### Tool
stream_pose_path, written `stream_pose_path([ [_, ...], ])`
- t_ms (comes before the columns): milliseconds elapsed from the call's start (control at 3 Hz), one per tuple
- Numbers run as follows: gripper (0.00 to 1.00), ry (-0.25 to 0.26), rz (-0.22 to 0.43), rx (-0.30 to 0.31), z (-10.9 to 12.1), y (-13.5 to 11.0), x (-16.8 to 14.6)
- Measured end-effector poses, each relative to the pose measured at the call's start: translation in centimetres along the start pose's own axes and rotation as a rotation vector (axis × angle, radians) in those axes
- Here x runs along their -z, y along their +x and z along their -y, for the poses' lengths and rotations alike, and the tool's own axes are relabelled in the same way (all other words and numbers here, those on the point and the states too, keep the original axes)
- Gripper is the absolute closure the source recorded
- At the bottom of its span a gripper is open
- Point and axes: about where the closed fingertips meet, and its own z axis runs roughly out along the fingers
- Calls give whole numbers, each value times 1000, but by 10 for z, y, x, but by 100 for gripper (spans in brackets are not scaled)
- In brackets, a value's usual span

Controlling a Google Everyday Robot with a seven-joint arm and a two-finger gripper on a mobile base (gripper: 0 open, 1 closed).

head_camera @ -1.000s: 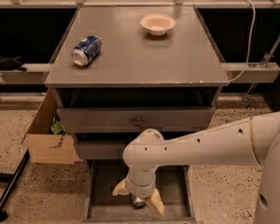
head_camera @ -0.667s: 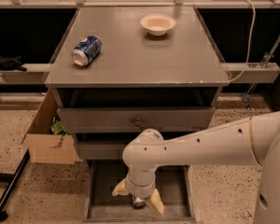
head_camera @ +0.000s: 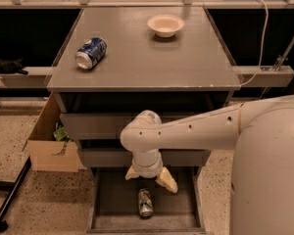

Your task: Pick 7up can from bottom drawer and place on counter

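The 7up can [head_camera: 145,202], silvery with green, lies on its side in the middle of the open bottom drawer [head_camera: 108,202], a shallow grey tray at the foot of the cabinet. My gripper [head_camera: 150,178] hangs just above and behind the can, pointing down, with its two pale fingers [head_camera: 167,180] spread apart and nothing between them. The can lies free, just below the fingertips. The grey counter [head_camera: 152,62] is the cabinet's top, well above the gripper.
A blue-and-white can [head_camera: 90,53] lies on the counter's left side and a white bowl [head_camera: 165,25] stands at its back. Two shut drawers sit above the open one. A cardboard box [head_camera: 49,148] stands on the floor to the left.
My gripper has moved back toward the cabinet from where its fingers stood around the can. The can now shows whole below the fingers, still lying in the drawer.
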Motion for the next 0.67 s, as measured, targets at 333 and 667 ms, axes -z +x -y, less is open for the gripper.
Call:
stream_pose_path([
  [333,0,7,12,-6,-2,-5,-3],
  [667,0,32,-10,-50,5,-6,-15],
])
